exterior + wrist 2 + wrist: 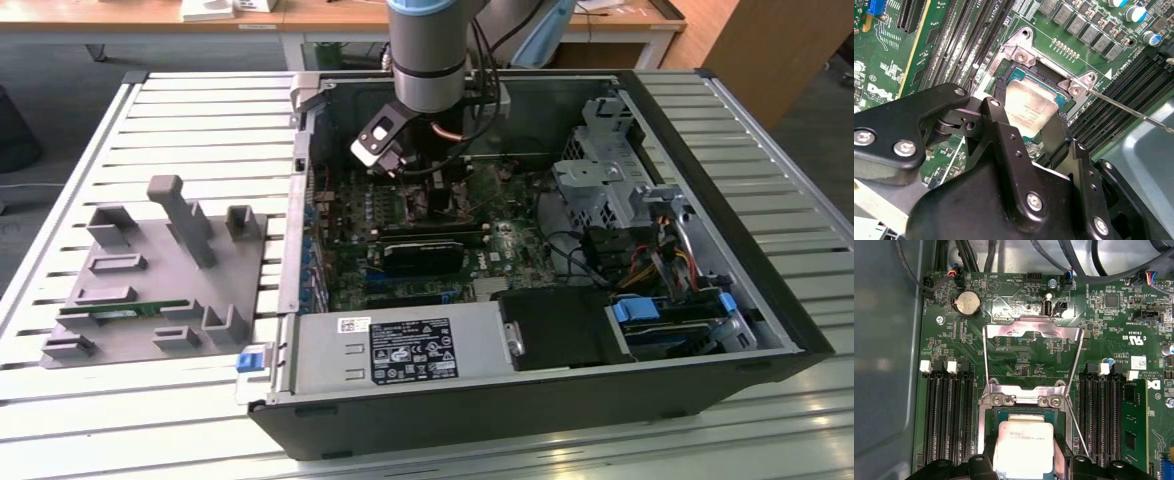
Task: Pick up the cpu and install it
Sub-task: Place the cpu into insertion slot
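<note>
Black metal fills the near part of the second wrist view, where the gripper (pixel 1026 114) reaches down to the board. Its jaws are wide open, and the two fingers (pixel 995 111) press against opposite edges of the cpu (pixel 1033 105). In the first wrist view the same gripper (pixel 1024 462) holds the cpu (pixel 1024 440) between dark fingertips (pixel 981 466). The silver chip sits right over the socket (pixel 1019 411), within its metal frame; whether it is fully seated cannot be told.

Just beyond the chip, the socket's hinged cover plate (pixel 1031 329) stands open. A thin metal lever (pixel 1134 111) runs out from one corner of the socket (pixel 1019 52). Black memory slots (pixel 946 415) lie on both sides of the socket, and one slot holds a green memory stick (pixel 1134 427). Farther along the green motherboard (pixel 1089 315) sits a round coin battery (pixel 966 304), with cables past the board's edge.

In the upper centre of the exterior view, the arm (pixel 427 50) comes straight down into an open computer case (pixel 747 330). The gripper (pixel 434 175) is low over the motherboard (pixel 400 225). A grey power supply (pixel 387 350) lies along the case's near edge. On the exterior view's left, a grey parts holder (pixel 147 270) rests on the slatted metal table (pixel 200 100). A wooden desk (pixel 334 15) stands across the top of the frame.
</note>
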Robot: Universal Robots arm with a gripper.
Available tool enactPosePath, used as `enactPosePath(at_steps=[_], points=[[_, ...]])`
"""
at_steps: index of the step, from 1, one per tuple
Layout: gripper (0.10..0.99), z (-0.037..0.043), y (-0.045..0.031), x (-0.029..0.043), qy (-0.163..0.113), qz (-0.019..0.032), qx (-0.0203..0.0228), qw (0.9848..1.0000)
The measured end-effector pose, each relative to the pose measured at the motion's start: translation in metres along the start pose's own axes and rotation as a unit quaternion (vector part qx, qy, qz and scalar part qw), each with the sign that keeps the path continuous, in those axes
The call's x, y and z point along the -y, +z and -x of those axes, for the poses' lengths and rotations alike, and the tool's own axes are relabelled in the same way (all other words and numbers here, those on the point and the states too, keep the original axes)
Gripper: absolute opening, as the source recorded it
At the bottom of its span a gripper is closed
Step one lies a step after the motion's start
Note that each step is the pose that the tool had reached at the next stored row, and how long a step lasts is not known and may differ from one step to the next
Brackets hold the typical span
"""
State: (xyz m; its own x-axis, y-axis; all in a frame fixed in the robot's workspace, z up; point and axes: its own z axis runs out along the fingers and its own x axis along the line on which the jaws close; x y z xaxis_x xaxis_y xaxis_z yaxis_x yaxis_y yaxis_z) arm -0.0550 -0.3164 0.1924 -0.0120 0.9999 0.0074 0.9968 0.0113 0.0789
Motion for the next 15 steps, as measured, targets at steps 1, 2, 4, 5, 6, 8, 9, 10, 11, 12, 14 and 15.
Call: enactPosePath(at_steps=[1, 2, 4, 5, 6, 8, 9, 10, 11, 12, 14, 15], points=[[0.529, -0.0001, 0.0001, 0.0, 0.0, 0.0001, -0.0001, 1.0], [0.529, -0.0001, 0.0002, 0.0, 0.0, 0.0001, -0.0001, 1.0], [0.529, -0.0001, 0.0002, 0.0, 0.0, 0.0001, -0.0002, 1.0], [0.529, -0.0001, 0.0002, 0.0, 0.0, 0.0001, -0.0002, 1.0], [0.529, -0.0001, 0.0002, 0.0, -0.002, 0.0001, -0.0003, 1.0], [0.529, -0.0001, 0.0002, 0.0, -0.005, 0.0001, -0.0006, 1.0], [0.529, -0.0001, 0.0002, 0.0, -0.005, 0.0001, -0.0006, 1.0], [0.529, -0.0001, 0.0002, 0.0, -0.005, 0.0001, -0.0006, 1.0], [0.529, -0.0001, 0.0002, 0.0, -0.005, 0.0001, -0.0006, 1.0], [0.529, -0.0001, 0.0002, 0.0, -0.005, 0.0001, -0.0006, 1.0], [0.529, -0.0002, 0.0005, -0.0001, -0.005, 0.0004, -0.0011, 1.0], [0.537, -0.0005, 0.0011, -0.0003, -0.005, 0.0009, -0.0019, 1.0]])
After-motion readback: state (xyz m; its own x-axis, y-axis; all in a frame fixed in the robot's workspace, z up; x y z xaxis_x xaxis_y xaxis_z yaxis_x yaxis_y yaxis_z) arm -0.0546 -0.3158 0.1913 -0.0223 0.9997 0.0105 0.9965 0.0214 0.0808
